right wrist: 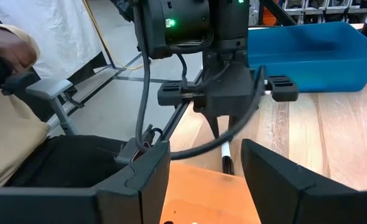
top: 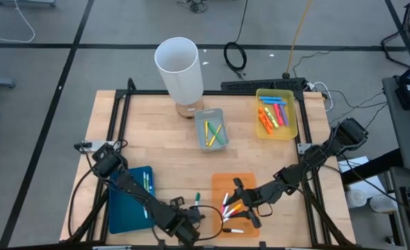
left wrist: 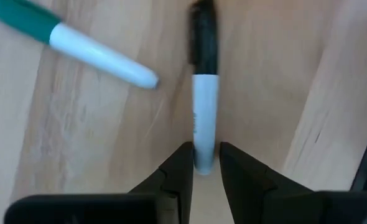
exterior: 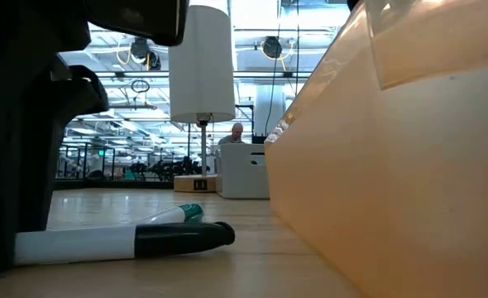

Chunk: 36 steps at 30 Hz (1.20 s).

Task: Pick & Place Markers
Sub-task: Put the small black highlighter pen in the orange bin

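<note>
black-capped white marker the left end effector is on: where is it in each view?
High: black-capped marker not distinguishable beneath the left end effector.
Low: black-capped marker lying on the table, bottom left.
Left wrist: centre, white end between the fingers.
Right wrist: below the left end effector, beyond the orange tray.
Shared landmark: green-capped marker beside it.

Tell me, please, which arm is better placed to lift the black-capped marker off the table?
The left. The left gripper already has its fingers around the white end of the black-capped marker on the table. The right gripper hangs open over the orange tray, holding nothing.
</note>
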{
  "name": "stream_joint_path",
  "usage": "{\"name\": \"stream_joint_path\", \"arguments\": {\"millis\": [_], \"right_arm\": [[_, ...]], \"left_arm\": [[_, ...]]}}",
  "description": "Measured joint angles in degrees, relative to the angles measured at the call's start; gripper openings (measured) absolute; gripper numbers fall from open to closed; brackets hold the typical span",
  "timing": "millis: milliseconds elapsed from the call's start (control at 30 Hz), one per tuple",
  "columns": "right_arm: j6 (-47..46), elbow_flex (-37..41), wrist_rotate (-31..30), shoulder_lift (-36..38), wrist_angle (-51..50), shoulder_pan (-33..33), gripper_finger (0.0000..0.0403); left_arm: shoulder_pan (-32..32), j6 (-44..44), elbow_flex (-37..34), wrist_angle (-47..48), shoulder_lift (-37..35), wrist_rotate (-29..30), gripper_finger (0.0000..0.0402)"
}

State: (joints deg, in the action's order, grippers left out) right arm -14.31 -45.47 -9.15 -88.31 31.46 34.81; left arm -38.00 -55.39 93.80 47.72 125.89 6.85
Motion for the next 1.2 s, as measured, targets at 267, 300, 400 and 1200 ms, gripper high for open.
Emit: {"name": "stream_joint_path", "arguments": {"millis": [267,300,400,1200], "right_arm": [[0.00,0.01,0.00,0.00,-0.04,0.00,0.0187],[0.00,0.02,0.00,0.00,-0.05,-0.02,0.0187],[0.00,0.00,0.00,0.00,-0.11,-0.01,0.0187],[-0.57,0.00,-3.01,0.00,-2.57,-1.23,0.0187]], "left_arm": [[0.46,9.48,-1.23,-2.09,-0.09,2.90,0.0084],[0.41,10.67,-1.25,-2.55,-0.09,3.31,0.0077],[0.06,12.03,-1.29,-3.19,-0.02,5.59,0.0038],[-8.99,11.90,-8.28,4.75,-16.57,37.77,0.0020]]}}
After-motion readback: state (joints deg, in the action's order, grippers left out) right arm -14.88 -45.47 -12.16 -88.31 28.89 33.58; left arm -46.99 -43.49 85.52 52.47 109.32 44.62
